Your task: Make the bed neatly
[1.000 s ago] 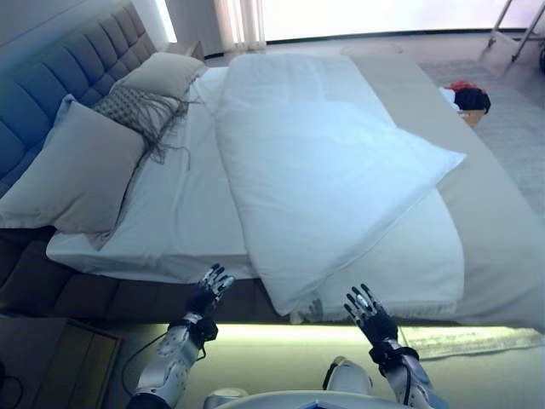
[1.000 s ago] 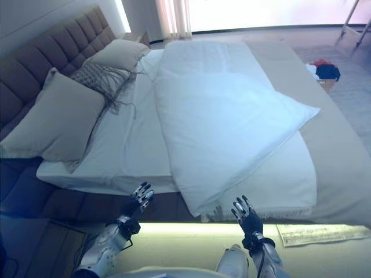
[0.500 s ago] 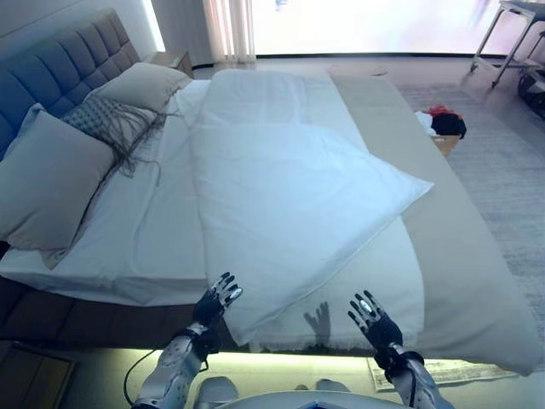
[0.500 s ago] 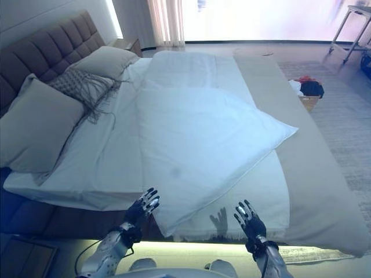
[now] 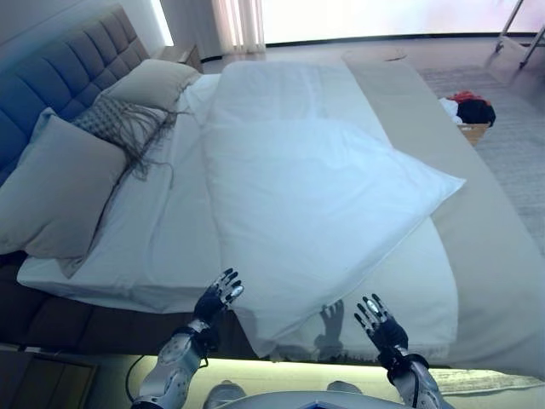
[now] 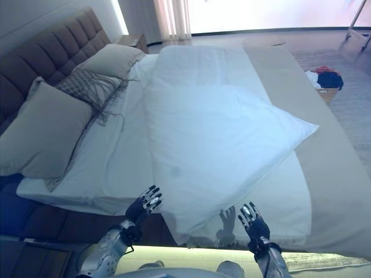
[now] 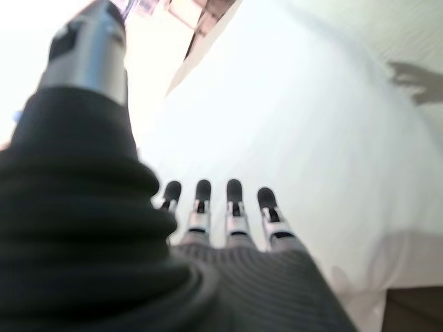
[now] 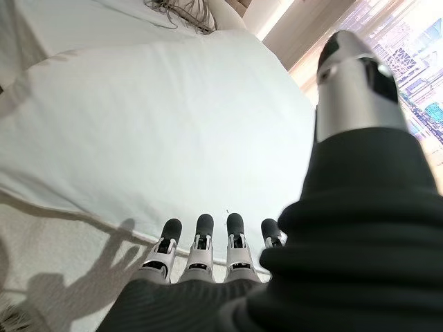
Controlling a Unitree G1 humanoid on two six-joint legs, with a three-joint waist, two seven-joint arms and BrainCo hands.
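Note:
A white duvet [image 5: 315, 187] lies crooked on the bed, one corner [image 5: 450, 181] pointing right and its near corner [image 5: 264, 341] at the bed's near edge. A white sheet [image 5: 162, 230] shows to its left, a beige blanket [image 5: 477, 247] to its right. My left hand [image 5: 218, 298] is open, fingers spread, over the near edge just left of the duvet's near corner. My right hand [image 5: 379, 322] is open, held over the white cover [image 5: 409, 298] near the edge. Both wrist views show straight fingers [image 7: 232, 207] [image 8: 201, 249] above white cloth, holding nothing.
A large beige pillow [image 5: 60, 187], a fringed grey cushion [image 5: 123, 119] and another pillow [image 5: 153, 81] lie against the tufted headboard [image 5: 77, 77] at the left. A basket of clothes [image 5: 470, 111] stands on the rug at the far right. A lit strip runs under the bed's near edge.
The camera has shifted, so the whole bed sits differently in view. Both hands stay open near the bed's near edge; the duvet has not moved.

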